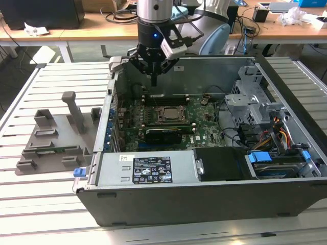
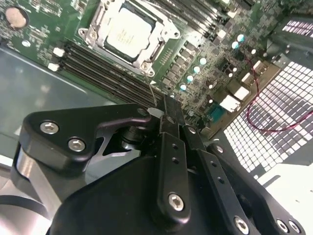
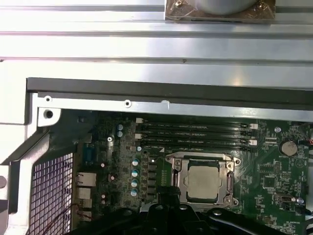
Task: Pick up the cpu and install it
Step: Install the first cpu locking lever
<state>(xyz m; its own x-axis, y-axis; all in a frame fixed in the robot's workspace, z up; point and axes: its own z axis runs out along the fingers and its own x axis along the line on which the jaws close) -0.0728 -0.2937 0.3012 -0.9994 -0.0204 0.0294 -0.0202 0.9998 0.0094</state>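
The cpu [image 1: 170, 114], a square chip with a dull silver top, lies flat inside the metal socket frame [image 1: 169, 107] on the green motherboard of the open computer case. It also appears in both wrist views [image 2: 128, 35] [image 3: 203, 181], seated within the frame. My gripper [image 1: 153, 77] hangs above the board near the case's far wall, behind the socket and a little toward the exterior view's left. It is well clear of the cpu. Its black fingers [image 2: 168, 108] are pressed together with nothing between them.
A grey plastic fixture plate [image 1: 51, 143] with upright posts lies on the slatted table at the exterior view's left. In the case are a power supply [image 1: 148, 169], a drive cage [image 1: 253, 104] with cables, and memory slots [image 3: 195, 134] between the socket and the far wall.
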